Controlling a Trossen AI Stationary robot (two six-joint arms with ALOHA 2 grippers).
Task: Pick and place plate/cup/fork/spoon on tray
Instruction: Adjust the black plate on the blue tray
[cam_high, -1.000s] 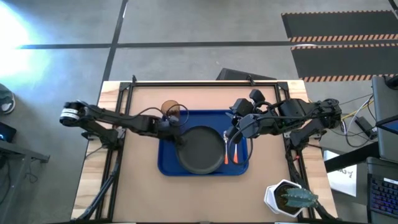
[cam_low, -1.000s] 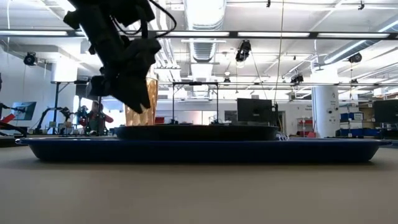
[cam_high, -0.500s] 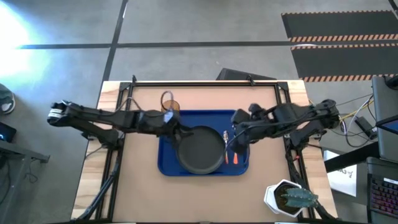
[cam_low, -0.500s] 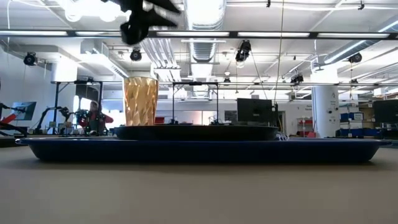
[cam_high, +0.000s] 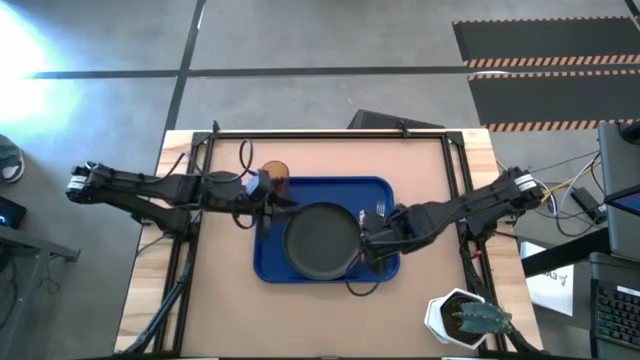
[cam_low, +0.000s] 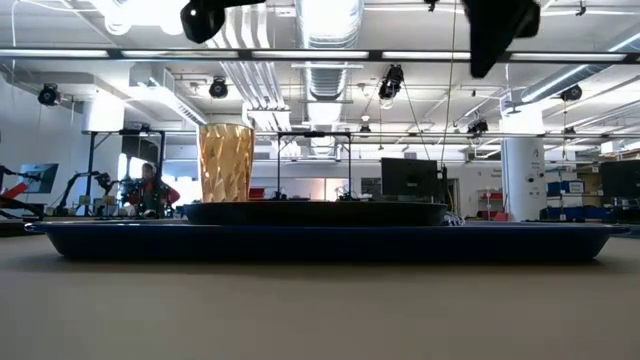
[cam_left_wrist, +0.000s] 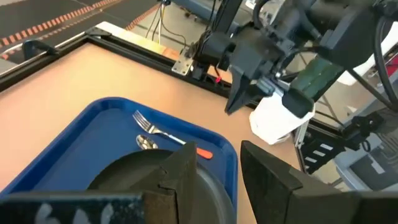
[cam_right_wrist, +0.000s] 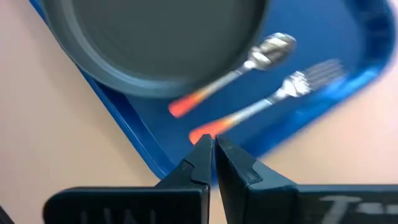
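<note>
On the tray (cam_high: 270, 262), cup (cam_high: 276, 174), plate (cam_high: 321, 241), spoon (cam_right_wrist: 236, 71) and fork (cam_right_wrist: 292, 85) now sit; both arms are still over it, left gripper (cam_left_wrist: 214, 165) fingers released, right gripper (cam_right_wrist: 211, 155) fingers clenched empty — task looks complete.

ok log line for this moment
left gripper: open, beside amber cup | right gripper: shut, empty, over blue plastic tray edge | black plate, fork, spoon: on tray

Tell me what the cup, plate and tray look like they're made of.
The cup: amber, see-through and faceted, probably plastic, possibly glass. The plate: matte dark grey with no glare; could be plastic or ceramic. The tray: bright blue with a smooth moulded rim, likely plastic.
</note>
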